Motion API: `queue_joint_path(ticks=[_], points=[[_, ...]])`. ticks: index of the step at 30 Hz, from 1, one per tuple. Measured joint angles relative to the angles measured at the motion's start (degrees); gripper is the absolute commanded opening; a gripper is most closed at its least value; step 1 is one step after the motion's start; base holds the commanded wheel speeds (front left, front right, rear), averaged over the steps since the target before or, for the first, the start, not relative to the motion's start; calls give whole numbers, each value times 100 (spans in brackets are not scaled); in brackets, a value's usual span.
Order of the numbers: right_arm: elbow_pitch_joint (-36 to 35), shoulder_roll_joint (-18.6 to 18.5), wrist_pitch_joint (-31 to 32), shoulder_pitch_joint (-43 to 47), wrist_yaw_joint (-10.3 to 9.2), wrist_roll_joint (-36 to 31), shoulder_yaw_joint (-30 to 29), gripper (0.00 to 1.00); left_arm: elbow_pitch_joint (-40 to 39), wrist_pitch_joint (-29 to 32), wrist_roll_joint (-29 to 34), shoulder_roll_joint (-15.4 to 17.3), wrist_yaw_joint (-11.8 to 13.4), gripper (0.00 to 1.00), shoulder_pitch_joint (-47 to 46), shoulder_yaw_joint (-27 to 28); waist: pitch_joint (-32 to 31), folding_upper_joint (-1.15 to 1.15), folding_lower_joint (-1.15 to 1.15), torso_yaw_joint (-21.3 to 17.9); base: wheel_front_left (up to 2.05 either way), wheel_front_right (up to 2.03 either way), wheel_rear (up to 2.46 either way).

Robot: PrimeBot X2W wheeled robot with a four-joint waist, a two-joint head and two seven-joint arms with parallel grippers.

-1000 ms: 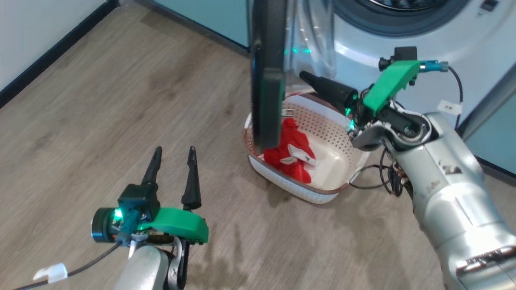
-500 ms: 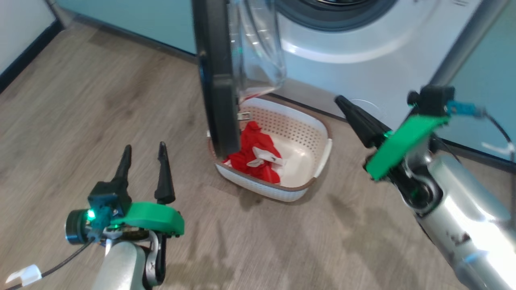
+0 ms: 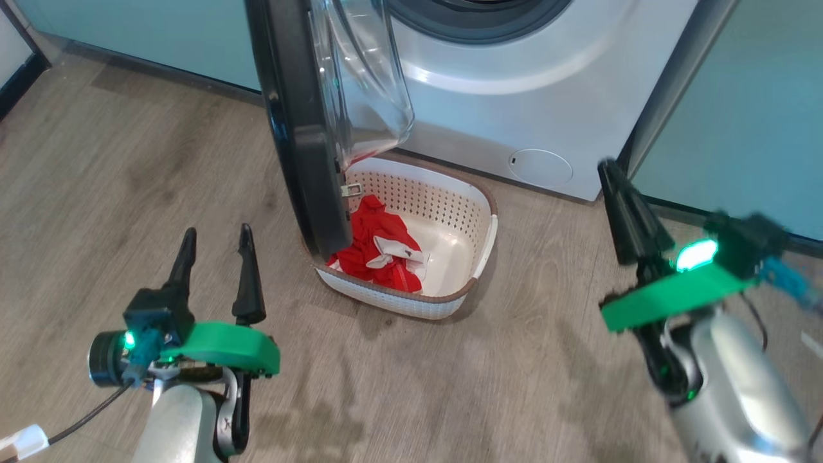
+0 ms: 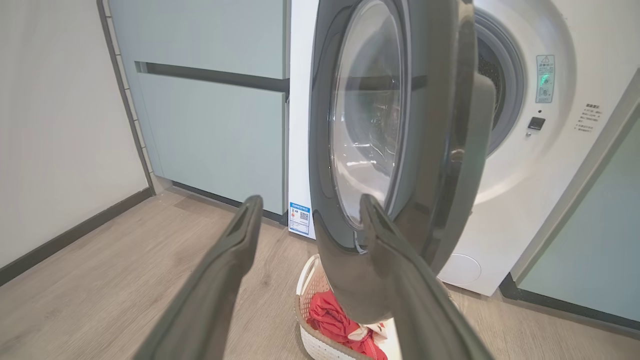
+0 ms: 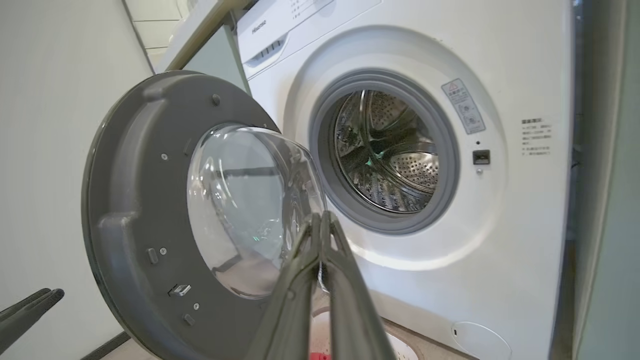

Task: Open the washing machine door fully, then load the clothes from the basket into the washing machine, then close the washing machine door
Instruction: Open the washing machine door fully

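The door [image 3: 302, 128] is overhanging the clothes [image 3: 373, 244] in the basket [image 3: 386, 302], likely why the left gripper [image 3: 217, 230], spread, and right gripper [image 3: 607, 168], pinched together, are hovering empty.

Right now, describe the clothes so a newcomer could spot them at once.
Start at the white washing machine, whose round black-rimmed door hangs open. On the floor below that door sits a cream basket with perforated sides. The clothes are the crumpled bright red bundle with a small white part, lying at the basket's end nearest the door, the only red thing around.
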Motion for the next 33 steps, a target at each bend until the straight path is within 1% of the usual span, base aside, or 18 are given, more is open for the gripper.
queue_joint_path(ticks=[2,5,11,12,13,14,33], points=[[-189,204,0,316,0,-212,-238,0,-1,0,46,-1,-8,100,1,-5,5,0,0,-15,0,0,0],[-381,328,0,686,0,-506,-437,0,-1,0,46,-1,-10,100,1,-12,20,0,0,-26,0,0,0],[-480,521,0,884,0,-702,-678,0,-2,0,34,-1,-60,100,10,-153,42,0,0,-40,0,0,0],[-492,542,0,896,0,-706,-698,18,-1,0,12,-1,-102,100,13,-172,48,0,0,-44,0,0,0],[-527,568,0,913,0,-731,-733,90,2,0,-25,-1,-131,100,13,-177,55,0,0,-46,0,0,0],[-527,580,0,918,0,-724,-753,100,10,0,-31,-1,-154,100,13,-174,59,0,0,-46,0,0,0],[-512,681,0,920,0,-812,-826,100,34,0,-30,-1,-152,100,13,-174,53,0,0,-30,0,0,0]])
